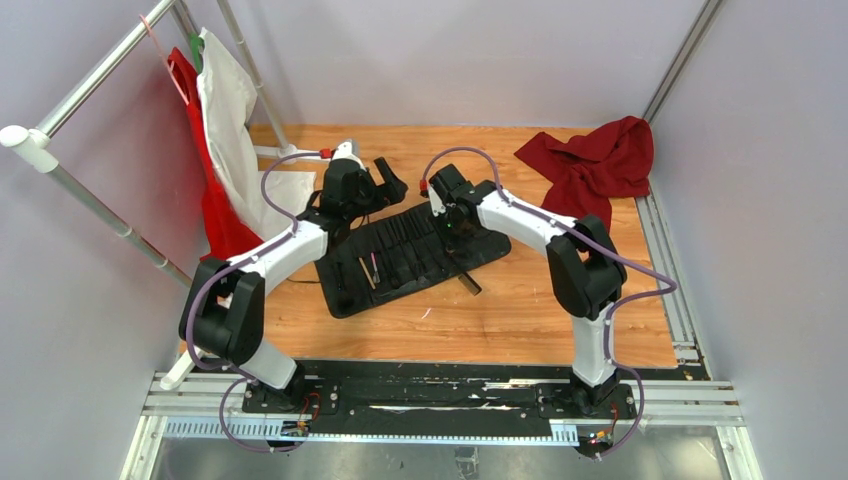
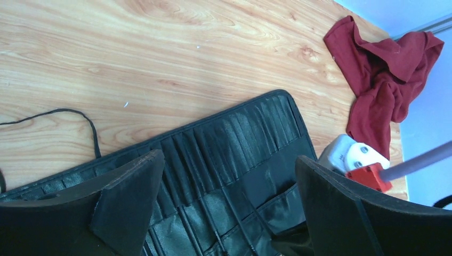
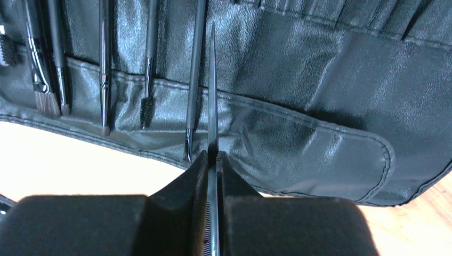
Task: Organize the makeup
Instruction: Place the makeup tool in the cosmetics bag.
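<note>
Firmly, the right gripper (image 3: 212,156) pinches a thin black comb (image 3: 212,80) above the pocket of the roll-up case (image 3: 320,69); light, stiff and slippery, it probably grips best mid-shaft. The left gripper (image 2: 228,160) hangs open, empty.

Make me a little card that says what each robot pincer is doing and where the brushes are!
left pincer: open, above the black case, holding nothing
right pincer: shut on the thin black comb
comb tip: pointing over the case
brushes: tucked in case slots
red cloth: crumpled on the table, far right corner
</note>
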Robot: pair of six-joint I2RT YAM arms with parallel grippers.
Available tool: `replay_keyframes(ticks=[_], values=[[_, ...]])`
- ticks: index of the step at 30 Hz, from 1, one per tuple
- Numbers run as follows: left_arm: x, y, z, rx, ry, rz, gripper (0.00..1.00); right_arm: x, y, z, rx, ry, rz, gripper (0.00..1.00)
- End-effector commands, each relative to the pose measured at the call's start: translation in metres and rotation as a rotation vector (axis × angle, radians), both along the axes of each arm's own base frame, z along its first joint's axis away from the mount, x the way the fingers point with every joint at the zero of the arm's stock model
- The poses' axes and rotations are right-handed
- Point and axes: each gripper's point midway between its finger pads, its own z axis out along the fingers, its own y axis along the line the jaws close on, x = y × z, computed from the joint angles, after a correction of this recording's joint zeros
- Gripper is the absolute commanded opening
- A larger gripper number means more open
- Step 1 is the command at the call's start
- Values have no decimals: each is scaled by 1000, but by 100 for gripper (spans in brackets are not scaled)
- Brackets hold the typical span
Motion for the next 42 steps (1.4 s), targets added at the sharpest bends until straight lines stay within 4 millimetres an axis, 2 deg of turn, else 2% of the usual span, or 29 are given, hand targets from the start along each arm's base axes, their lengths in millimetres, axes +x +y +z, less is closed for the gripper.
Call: replay_keyframes(ticks=[1, 24, 42], values=[[1, 6, 10, 0, -41, 17, 98, 1, -3, -7, -40, 23, -12, 1], [5, 14, 2, 2, -28, 25, 98, 16, -14, -21, -51, 55, -41, 1], [8, 18, -10, 7, -6, 31, 98, 30, -6, -19, -30, 44, -31, 1]])
